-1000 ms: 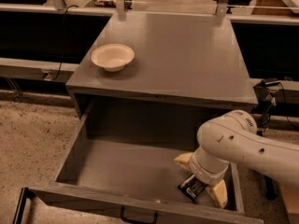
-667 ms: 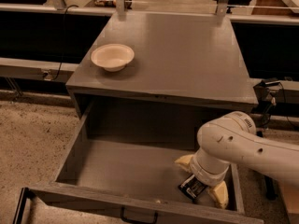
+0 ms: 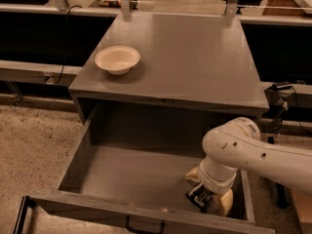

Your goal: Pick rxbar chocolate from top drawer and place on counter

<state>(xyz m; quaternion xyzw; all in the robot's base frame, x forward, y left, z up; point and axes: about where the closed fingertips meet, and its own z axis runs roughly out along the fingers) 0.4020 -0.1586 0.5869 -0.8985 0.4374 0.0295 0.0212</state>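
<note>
The top drawer is pulled wide open below the counter. My white arm reaches down into the drawer's right front corner. My gripper is low over the drawer floor there. A small black bar with white markings, the rxbar chocolate, shows right at the gripper, partly hidden by the wrist. The bar is not held yet and lies on the drawer floor.
A cream round bowl stands on the counter's left side. The drawer's front panel with its dark handle is at the bottom edge. Speckled floor lies to the left. A dark rail and cables run behind the cabinet.
</note>
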